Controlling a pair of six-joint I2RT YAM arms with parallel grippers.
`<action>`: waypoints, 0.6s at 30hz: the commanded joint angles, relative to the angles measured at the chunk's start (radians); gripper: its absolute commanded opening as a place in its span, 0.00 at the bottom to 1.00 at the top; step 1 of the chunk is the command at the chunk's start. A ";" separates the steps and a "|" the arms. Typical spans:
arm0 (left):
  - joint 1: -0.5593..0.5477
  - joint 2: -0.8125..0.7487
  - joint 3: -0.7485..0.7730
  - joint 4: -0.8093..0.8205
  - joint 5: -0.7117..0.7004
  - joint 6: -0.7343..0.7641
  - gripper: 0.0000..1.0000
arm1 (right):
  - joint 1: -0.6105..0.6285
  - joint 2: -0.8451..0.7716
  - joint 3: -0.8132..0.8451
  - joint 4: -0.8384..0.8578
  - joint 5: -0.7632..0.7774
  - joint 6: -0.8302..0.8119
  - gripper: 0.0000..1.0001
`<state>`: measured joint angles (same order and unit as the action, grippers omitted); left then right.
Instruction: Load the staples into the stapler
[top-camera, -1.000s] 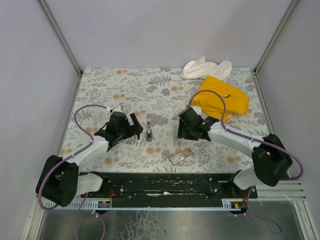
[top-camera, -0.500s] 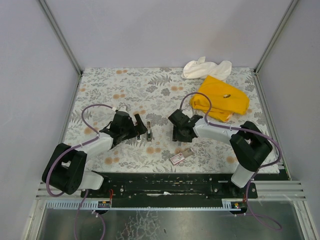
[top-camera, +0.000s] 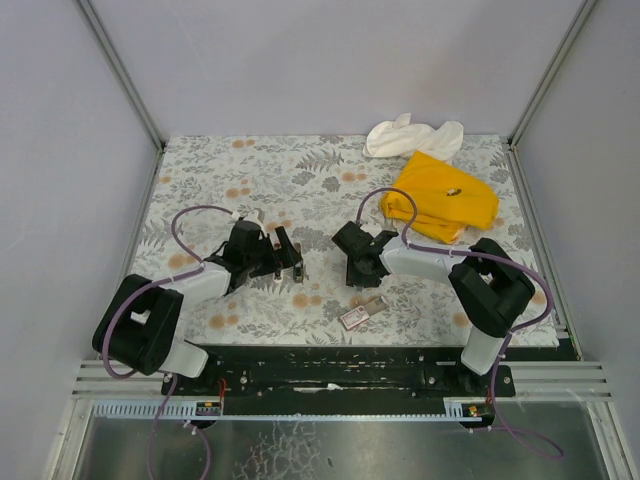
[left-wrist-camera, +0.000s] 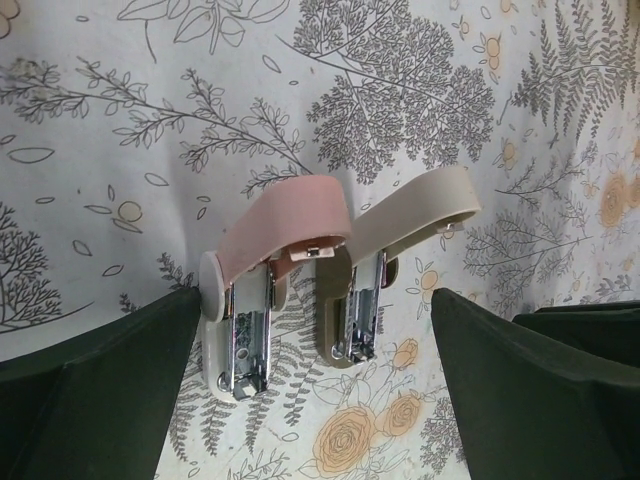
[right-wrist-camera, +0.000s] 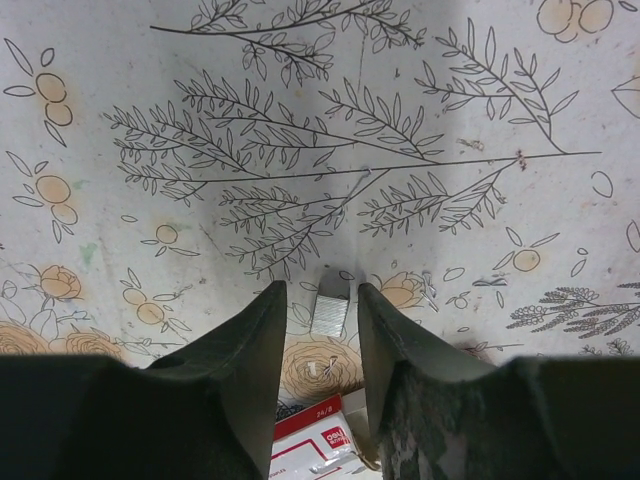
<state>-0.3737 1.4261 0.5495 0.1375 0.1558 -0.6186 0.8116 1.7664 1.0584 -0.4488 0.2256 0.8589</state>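
Two staplers (left-wrist-camera: 285, 228), one pink and one beige, lie opened side by side on the floral mat, each showing a metal channel. My left gripper (left-wrist-camera: 315, 400) is open, one finger on each side of the staplers (top-camera: 298, 268), without touching them. A short silver strip of staples (right-wrist-camera: 330, 308) lies on the mat between the fingers of my right gripper (right-wrist-camera: 320, 292). There is a gap on both sides of the strip, so that gripper is open. The pink and white staples box (right-wrist-camera: 320, 445) sits just in front of those fingers, near the front edge (top-camera: 362, 314).
A yellow cloth (top-camera: 443, 195) and a white cloth (top-camera: 410, 135) lie at the back right. Grey walls enclose the mat on three sides. A few loose staples (right-wrist-camera: 322, 368) lie on the mat near the box.
The left gripper has slid right until it straddles the staplers. The right gripper has moved left and lower over the staple strip, and its jaws have narrowed.
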 joint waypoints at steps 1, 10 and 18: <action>0.003 0.036 0.007 0.051 0.052 0.020 0.98 | 0.013 0.001 0.023 -0.021 0.037 0.023 0.40; -0.031 0.045 0.004 0.057 0.083 0.009 0.99 | 0.014 -0.012 -0.004 0.000 0.027 0.030 0.31; -0.093 0.051 0.000 0.068 0.090 -0.023 0.99 | 0.014 -0.064 -0.049 0.044 0.024 0.013 0.29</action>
<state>-0.4374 1.4551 0.5537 0.1875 0.2176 -0.6174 0.8120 1.7523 1.0336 -0.4274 0.2256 0.8707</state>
